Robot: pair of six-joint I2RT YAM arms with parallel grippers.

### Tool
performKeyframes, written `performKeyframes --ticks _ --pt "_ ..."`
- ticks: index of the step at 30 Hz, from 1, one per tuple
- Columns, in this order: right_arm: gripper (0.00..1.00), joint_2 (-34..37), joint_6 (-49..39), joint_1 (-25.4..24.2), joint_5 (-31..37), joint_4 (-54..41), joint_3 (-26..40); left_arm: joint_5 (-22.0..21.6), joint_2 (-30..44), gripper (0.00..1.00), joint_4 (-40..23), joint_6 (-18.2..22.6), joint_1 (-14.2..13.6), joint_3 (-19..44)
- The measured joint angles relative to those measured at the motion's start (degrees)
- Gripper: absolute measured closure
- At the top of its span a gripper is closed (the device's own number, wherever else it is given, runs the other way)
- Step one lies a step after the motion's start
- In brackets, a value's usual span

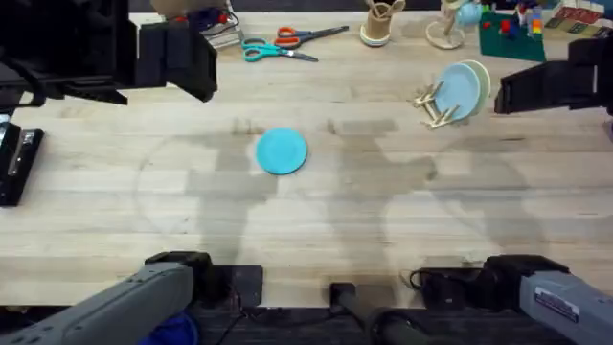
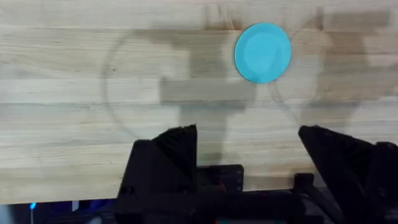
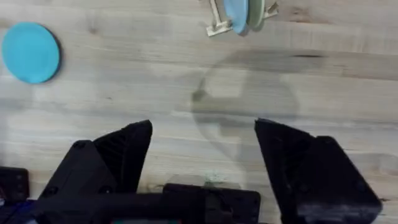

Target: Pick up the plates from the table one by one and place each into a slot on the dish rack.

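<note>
The turquoise plate (image 1: 282, 151) lies flat on the table (image 1: 316, 220), near the middle and a little toward the left arm's side, with bare wood all around it. It touches nothing. From the left wrist view the same plate (image 2: 263, 53) sits well ahead of the left gripper (image 2: 249, 146), whose black fingers (image 2: 168, 155) stand wide apart with nothing between them. From the right wrist view the plate (image 3: 30, 52) lies off to one side, well apart from the right gripper (image 3: 203, 146), whose fingers (image 3: 292, 155) are likewise spread wide and hold nothing.

The dish rack (image 1: 434, 105) stands toward the far right of the table. A pale blue plate (image 1: 460, 89) stands upright in it, and behind that a cream plate (image 1: 482, 79) seems to stand in the next slot, though only its edge is visible. In the right wrist view the rack (image 3: 216, 17) and its two plates are seen edge-on.

Along the far edge of the table lie two pairs of scissors (image 1: 278, 44), one with turquoise handles and one with red, and a wooden cup of utensils (image 1: 380, 23) stands near them.
</note>
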Motion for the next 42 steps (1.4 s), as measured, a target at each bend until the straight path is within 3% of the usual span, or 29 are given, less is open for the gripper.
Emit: performKeyframes --ticks 5,6,11,12,13,23,33,37,42 --pt "0.007 0.01 -0.01 0.0 0.0 0.66 0.02 0.01 0.0 0.007 0.0 -0.02 0.0 0.02" --pt "0.006 0.01 -0.01 0.0 0.0 0.69 0.02 0.07 0.0 0.074 0.0 -0.24 0.0 0.02" --pt "0.008 0.01 0.0 0.0 0.0 0.72 0.02 0.24 0.0 0.838 0.0 -0.06 0.0 0.02" --pt "0.008 0.02 -0.02 0.0 0.0 0.72 0.02 0.25 0.0 0.927 0.01 0.15 0.0 0.02" --pt "0.008 0.01 -0.02 0.0 0.0 0.71 0.02 0.26 0.0 0.95 0.0 0.17 0.0 0.02" --pt "0.008 0.01 -0.01 0.0 0.0 0.72 0.04 1.18 0.0 0.96 0.0 0.15 0.0 0.02" --pt "0.007 0.01 0.0 0.0 0.0 0.72 0.04 10.89 2.84 0.959 0.2 3.82 0.9 -0.06" --pt "0.007 0.01 -0.02 0.0 0.0 0.72 0.04 15.02 3.47 0.959 4.01 5.79 3.47 -4.37" --pt "0.008 0.01 -0.02 0.0 0.0 0.71 0.04 21.07 3.49 0.959 10.3 8.43 6.56 -14.33"
